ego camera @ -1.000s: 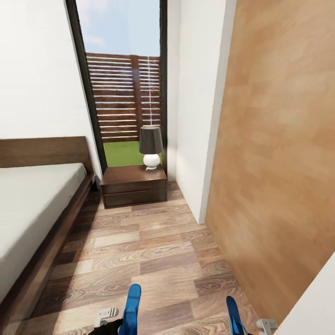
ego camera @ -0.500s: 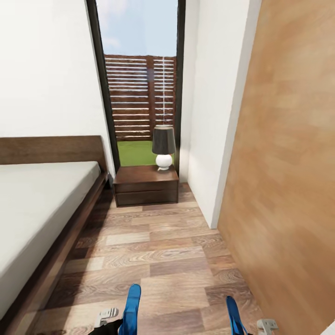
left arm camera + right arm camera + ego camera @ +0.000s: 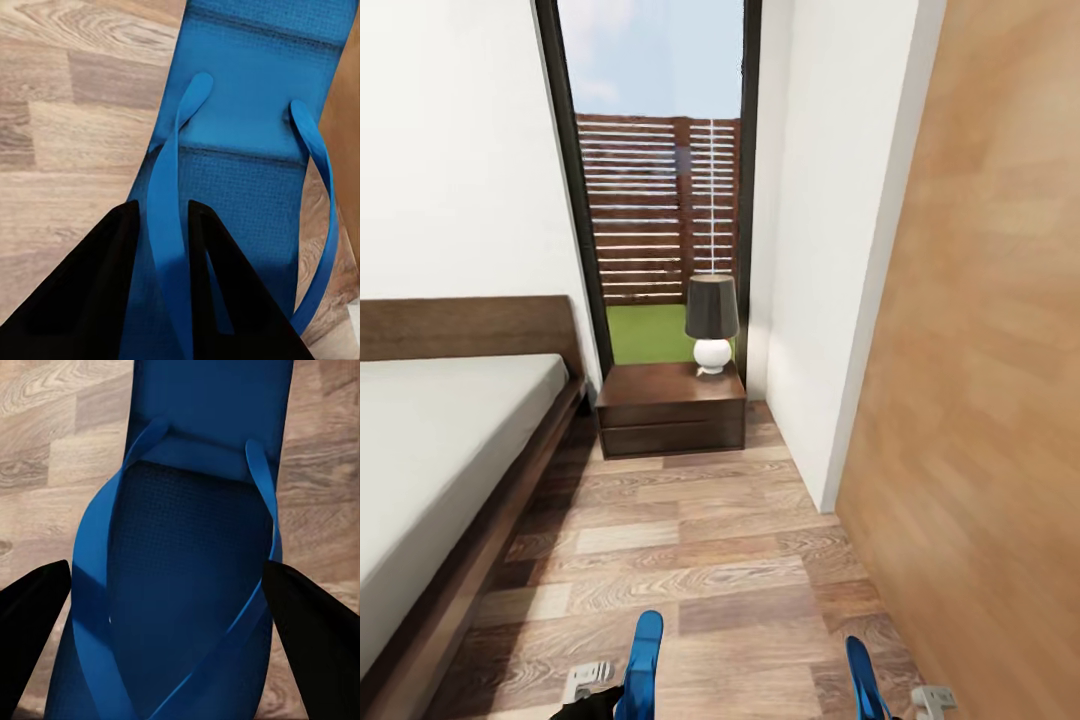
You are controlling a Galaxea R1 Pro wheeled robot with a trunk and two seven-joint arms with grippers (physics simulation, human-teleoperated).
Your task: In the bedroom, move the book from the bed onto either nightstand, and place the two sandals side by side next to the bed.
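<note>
Each of my grippers holds one of the two blue sandals above the wood floor. My left gripper [image 3: 163, 206] is shut on the strap of the left sandal [image 3: 247, 150], which rises at the lower edge of the head view [image 3: 644, 660]. My right gripper [image 3: 165, 570] clamps the right sandal [image 3: 187, 585] across its width, seen edge-on in the head view [image 3: 862, 675]. The bed [image 3: 440, 440] runs along the left. The nightstand [image 3: 670, 410] stands ahead beside the headboard. The book is out of view.
A dark-shaded lamp [image 3: 712, 322] with a white base sits on the nightstand's right side. Behind it is a tall dark-framed window [image 3: 655, 180]. A white wall corner [image 3: 810, 300] and a light wood panel [image 3: 980, 400] close in the right side of the plank-floor aisle [image 3: 690, 540].
The whole view has shifted as the camera turned and moved a little toward the nightstand. Both sandals stay in the same place relative to my grippers.
</note>
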